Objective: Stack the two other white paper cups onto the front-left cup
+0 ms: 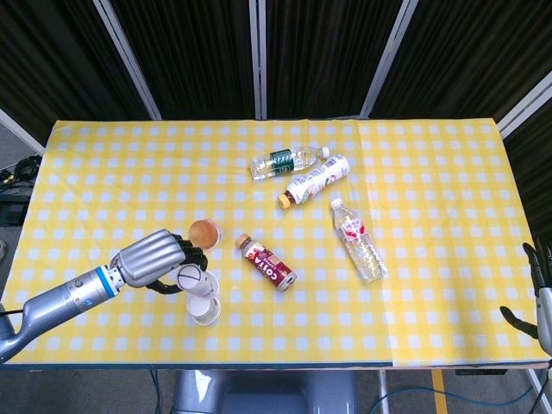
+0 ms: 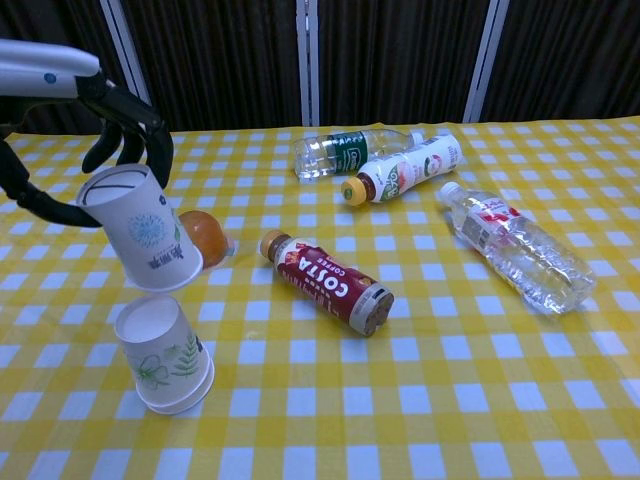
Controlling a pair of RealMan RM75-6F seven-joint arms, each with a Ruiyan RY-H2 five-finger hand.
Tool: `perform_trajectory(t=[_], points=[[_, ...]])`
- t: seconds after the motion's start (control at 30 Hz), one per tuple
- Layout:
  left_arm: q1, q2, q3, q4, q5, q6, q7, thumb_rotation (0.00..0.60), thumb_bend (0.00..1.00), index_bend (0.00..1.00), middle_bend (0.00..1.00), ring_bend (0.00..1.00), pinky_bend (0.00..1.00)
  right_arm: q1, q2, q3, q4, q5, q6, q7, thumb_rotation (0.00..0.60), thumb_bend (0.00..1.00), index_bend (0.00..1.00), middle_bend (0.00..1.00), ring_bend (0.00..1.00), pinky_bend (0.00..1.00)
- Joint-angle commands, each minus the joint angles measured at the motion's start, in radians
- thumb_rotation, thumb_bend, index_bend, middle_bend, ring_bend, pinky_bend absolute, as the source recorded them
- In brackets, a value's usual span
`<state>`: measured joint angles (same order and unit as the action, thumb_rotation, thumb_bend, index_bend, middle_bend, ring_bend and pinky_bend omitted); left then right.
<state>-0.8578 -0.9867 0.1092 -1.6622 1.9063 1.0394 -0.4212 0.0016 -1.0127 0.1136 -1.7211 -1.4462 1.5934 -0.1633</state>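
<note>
The left hand (image 2: 120, 130) is reaching in from nine o'clock on a grey forearm, its dark fingers (image 2: 150, 135) curling around a white paper cup with a blue flower print (image 2: 140, 228). It is holding that cup upside down and tilted, in the air just above a white paper cup with a green leaf print (image 2: 165, 352), which is standing upside down at seven o'clock on the yellow-and-white checked tablecloth (image 1: 431, 172). The two cups are not touching in the chest view.

The head view is looking down on the silver back of the left hand (image 1: 153, 259) and the held cup's round base (image 1: 191, 279); the chest view alone is showing the printed patterns and the gap between the cups. Only the head view is catching the right hand (image 1: 539, 293), at the four o'clock edge, holding nothing with its fingers apart.

Three paper cups are showing, two of them nested in the standing stack. Four plastic bottles are lying on their sides: a clear bottle with a green label (image 2: 345, 152), a white-labelled bottle with an orange cap (image 2: 400, 170), a clear bottle with a red label (image 2: 515, 245) and a dark red coffee bottle (image 2: 325, 280). One orange jelly dome (image 2: 208, 232) is sitting just behind the held cup.
</note>
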Motion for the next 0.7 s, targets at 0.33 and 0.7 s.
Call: perform_trajectory(t=[0.33, 0.7], points=[[0.003, 0.021, 0.056, -0.035, 0.067, 0.018, -0.016, 0.6, 0.31, 0.49, 0.48, 0.46, 0.56, -0.003, 0.004, 0.0, 0.001, -0.004, 0.004, 0.009, 0.6, 0.0, 0.0, 0.0, 0.0, 0.0], [0.017, -0.001, 0.04, -0.01, 0.033, -0.001, 0.069, 0.6, 0.31, 0.49, 0.48, 0.46, 0.56, -0.004, 0.005, 0.0, -0.001, -0.005, 0.005, 0.007, 0.6, 0.0, 0.0, 0.0, 0.0, 0.0]])
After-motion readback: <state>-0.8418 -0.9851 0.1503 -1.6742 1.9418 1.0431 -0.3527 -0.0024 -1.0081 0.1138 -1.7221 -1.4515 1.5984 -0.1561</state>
